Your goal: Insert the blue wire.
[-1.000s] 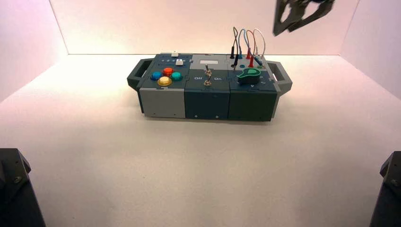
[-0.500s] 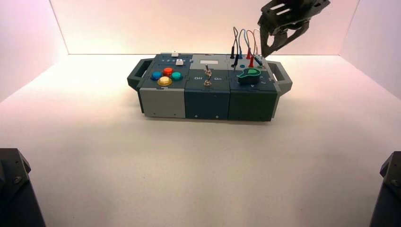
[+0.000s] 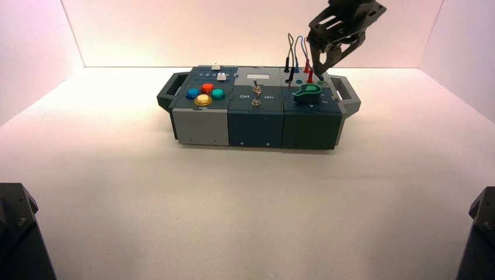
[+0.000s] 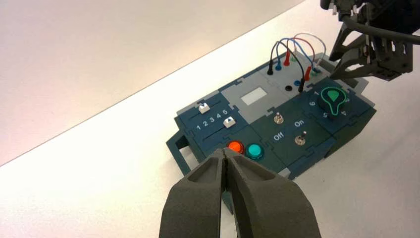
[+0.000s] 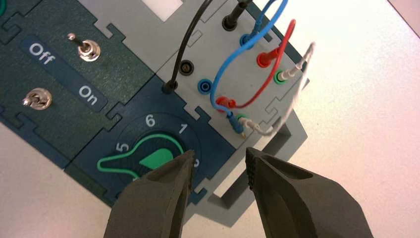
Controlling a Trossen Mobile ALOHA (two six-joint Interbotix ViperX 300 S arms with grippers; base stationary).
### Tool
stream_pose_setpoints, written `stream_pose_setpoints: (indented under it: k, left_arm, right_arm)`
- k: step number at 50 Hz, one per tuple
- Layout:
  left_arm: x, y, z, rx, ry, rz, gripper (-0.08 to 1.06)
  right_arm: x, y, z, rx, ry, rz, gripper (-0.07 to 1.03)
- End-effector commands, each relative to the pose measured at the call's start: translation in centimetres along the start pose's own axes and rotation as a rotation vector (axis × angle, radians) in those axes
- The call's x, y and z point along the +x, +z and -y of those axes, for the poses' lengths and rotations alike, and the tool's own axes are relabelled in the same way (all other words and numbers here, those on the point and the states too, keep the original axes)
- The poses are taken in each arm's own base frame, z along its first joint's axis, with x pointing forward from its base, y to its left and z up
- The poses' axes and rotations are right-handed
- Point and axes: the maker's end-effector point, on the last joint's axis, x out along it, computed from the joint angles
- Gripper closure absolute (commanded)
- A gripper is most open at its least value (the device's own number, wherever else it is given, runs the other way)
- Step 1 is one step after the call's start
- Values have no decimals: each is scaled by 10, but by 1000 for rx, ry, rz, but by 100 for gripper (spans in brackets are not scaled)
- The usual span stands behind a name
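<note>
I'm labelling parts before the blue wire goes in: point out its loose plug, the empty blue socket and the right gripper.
Loose plug (image 5: pixel 235 122): right wrist view, its blue body.
Empty blue socket (image 5: pixel 200 87): right wrist view, its rim.
Right gripper (image 5: pixel 219 166): right wrist view, between fingertips.

Right pincer (image 5: pixel 220 168) open, tilted downward

In the right wrist view, the jaws hide part of the green-outlined knob (image 5: pixel 157 157)'s numbered dial (image 5: pixel 205 134).

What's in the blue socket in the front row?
Nothing: the blue socket shows open. The blue wire's loose plug lies past it, by the white lead's front end. The socket's depth can't be seen.
</note>
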Motion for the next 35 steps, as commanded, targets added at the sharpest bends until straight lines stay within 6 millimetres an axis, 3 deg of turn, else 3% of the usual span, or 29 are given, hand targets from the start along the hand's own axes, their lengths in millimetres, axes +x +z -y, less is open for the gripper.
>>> stream_pose_setpoints:
  k: [1, 35]
  left_arm:
    - [-1, 8, -1, 6, 5, 20, 101]
    - [3, 5, -1, 7, 3, 5, 101]
  right_arm:
    - [-3, 16, 4, -10, -12, 33, 41]
    - [6, 32, 10, -26, -22, 28, 49]
